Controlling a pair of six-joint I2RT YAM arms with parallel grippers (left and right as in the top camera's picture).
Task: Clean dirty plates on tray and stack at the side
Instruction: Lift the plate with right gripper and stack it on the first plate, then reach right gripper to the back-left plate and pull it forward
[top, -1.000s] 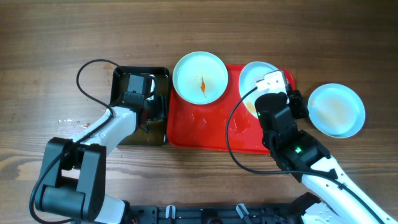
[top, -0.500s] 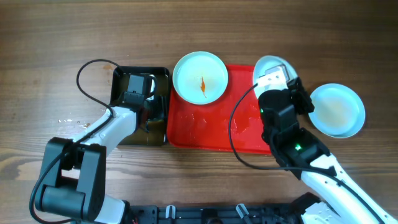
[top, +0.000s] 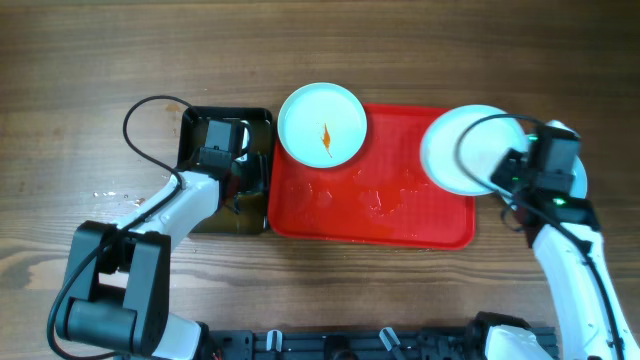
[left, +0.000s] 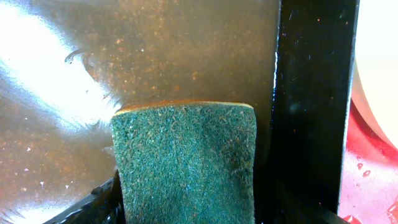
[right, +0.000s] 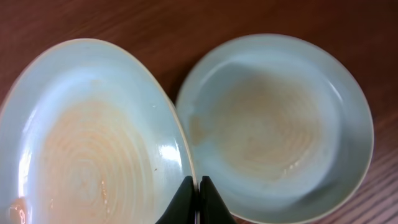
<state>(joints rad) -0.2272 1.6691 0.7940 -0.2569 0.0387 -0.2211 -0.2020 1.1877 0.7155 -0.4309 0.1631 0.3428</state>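
R jaws pinch rim of tilted plate (right: 93, 137), edge-up beside flat plate (right: 273, 118); L jaws: can't tell.

Three pale plates are present: one sauce-streaked plate (top: 322, 124), one gripped plate (top: 462, 150) with a faint orange smear, and one smeared plate (right: 280, 118) on the bare wood. There is one red tray (top: 400, 215), one black basin (top: 190, 125) and one green sponge (left: 186, 162). Two robot arms are at the table: one left arm (top: 175, 205) and one right arm (top: 570, 260).
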